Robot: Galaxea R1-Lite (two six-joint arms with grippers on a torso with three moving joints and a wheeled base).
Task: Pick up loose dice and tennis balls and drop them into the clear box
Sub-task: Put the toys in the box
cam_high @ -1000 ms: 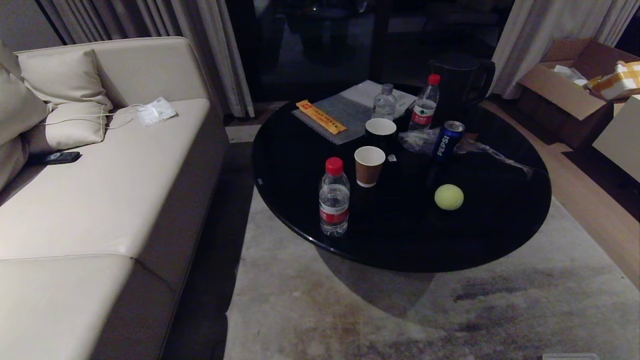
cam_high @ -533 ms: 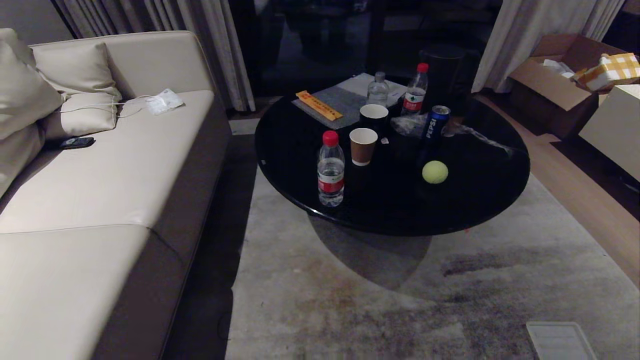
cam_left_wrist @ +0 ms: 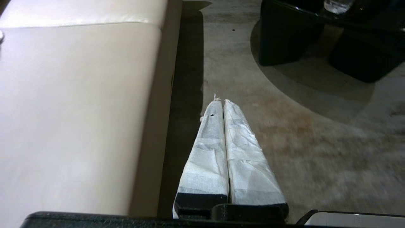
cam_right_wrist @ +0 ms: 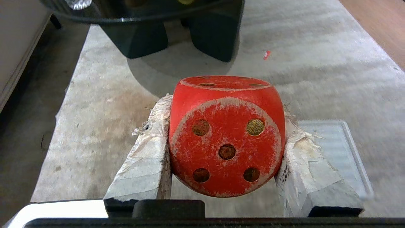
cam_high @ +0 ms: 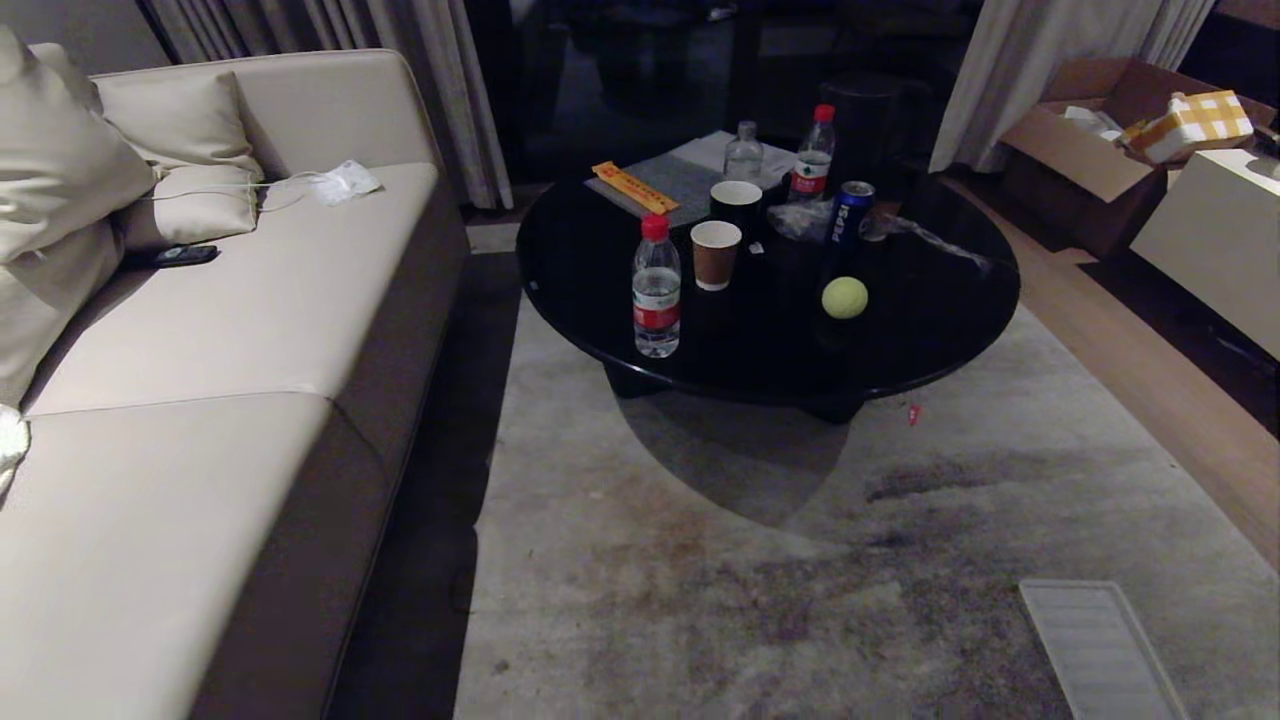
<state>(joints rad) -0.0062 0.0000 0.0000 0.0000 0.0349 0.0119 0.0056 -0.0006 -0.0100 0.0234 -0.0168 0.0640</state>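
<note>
Between the earlier head view and the present one the whole scene has slid up and away, so the camera has backed off from the round black table; nothing on it has shifted. One tennis ball lies on the table near its front, right of the paper cup and the water bottle. Right end effector: closed on the red die, its wrapped fingers pressing two opposite faces, the five-pip face toward the wrist camera. Left end effector: fingers pressed together, empty, hanging over the carpet beside the sofa. Neither arm shows in the head view. Deciding relation: no clear box can be made out with certainty; a low, pale ribbed rectangle lies on the carpet at the robot's front right, and in the right wrist view it sits just beyond and to one side of the held die. Should the box lie that way, the right arm, already loaded, is the nearer one. A cube has no long axis to align.
</note>
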